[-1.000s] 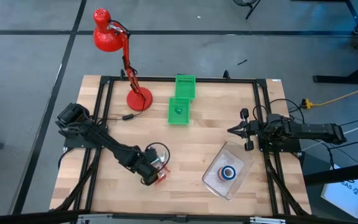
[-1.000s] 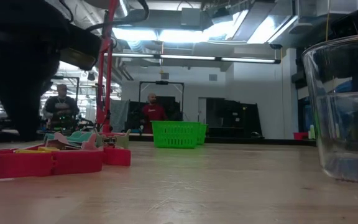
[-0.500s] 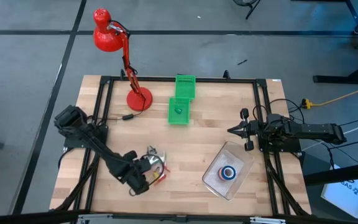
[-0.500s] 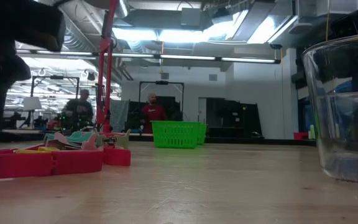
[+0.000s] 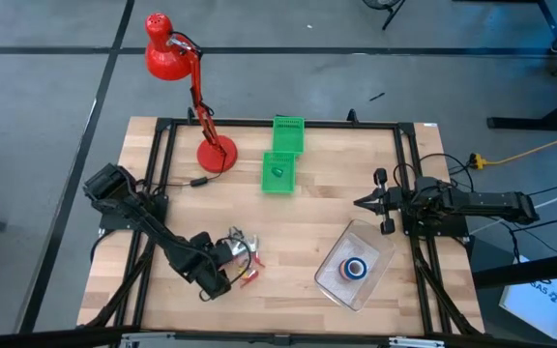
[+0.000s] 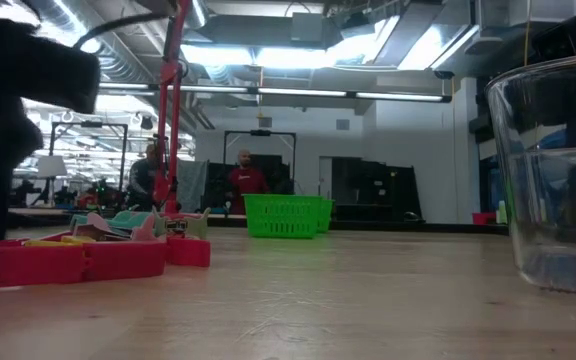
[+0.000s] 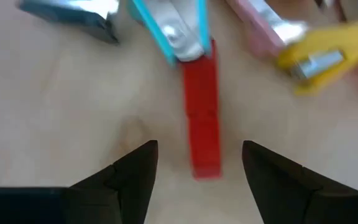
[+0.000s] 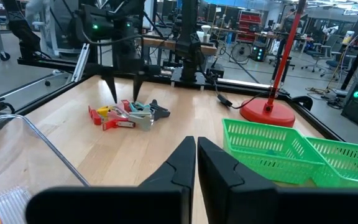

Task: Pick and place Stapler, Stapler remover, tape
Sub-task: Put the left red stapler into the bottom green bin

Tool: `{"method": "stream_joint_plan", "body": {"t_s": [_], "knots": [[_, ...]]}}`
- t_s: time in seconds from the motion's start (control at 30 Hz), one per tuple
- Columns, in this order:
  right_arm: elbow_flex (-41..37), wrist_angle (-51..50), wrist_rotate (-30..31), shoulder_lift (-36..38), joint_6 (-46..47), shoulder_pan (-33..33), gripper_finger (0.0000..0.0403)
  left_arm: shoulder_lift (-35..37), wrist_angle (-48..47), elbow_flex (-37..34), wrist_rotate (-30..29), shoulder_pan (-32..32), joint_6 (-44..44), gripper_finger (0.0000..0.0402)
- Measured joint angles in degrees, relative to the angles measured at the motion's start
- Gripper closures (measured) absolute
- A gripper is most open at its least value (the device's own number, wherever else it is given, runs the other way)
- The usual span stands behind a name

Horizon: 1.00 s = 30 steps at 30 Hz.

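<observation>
A heap of small staplers and stapler removers (image 5: 241,255) lies on the wooden table at the near left. A red stapler (image 7: 202,118) sticks out of it, flat on the wood. My left gripper (image 5: 228,275) points down at the heap's near-left side. It is open, with its fingertips either side of the red stapler's free end and above it. Light-blue (image 7: 173,28), pink (image 7: 263,18) and yellow (image 7: 325,53) pieces lie beyond. The tape (image 5: 356,269), blue and red rolls, sits in a clear container (image 5: 375,253). My right gripper (image 5: 364,203) waits shut at the right.
Two green baskets (image 5: 283,155) stand at the far middle, and a red desk lamp (image 5: 216,153) stands at the far left on its round base. The clear container stands near right. Bare wood lies between the heap and the container. People show in the room behind.
My left gripper has gone from above the heap toward the table's near-left corner and a little down, uncovering the heap. The heap and the red stapler lie where they were. My right arm has kept still.
</observation>
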<state>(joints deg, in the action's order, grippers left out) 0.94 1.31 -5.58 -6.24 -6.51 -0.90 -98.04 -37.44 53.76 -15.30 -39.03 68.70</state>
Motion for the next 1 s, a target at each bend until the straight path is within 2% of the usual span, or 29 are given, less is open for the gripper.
{"method": "stream_joint_plan", "body": {"t_s": [0.2, 0.3, 0.63, 1.0], "knots": [[0.0, 0.0, 0.0, 0.0, 0.0, 0.0, 0.0382, 0.0, 0.7, -1.0, 0.2, 2.0, -0.4, 0.0182], [0.0, 0.0, 0.0, 0.0, 0.0, 0.0, 0.0382, 0.2, 1.9, -1.6, 0.7, 2.4, -0.5, 0.0203], [0.0, 0.0, 0.0, 0.0, 0.0, 0.0, 0.0382, 0.2, 3.4, -2.4, 1.1, 2.3, -1.8, 0.0346], [0.0, 0.0, 0.0, 0.0, 0.0, 0.0, 0.0382, 0.9, 4.2, -1.0, 3.7, 1.0, -2.7, 0.0346]]}}
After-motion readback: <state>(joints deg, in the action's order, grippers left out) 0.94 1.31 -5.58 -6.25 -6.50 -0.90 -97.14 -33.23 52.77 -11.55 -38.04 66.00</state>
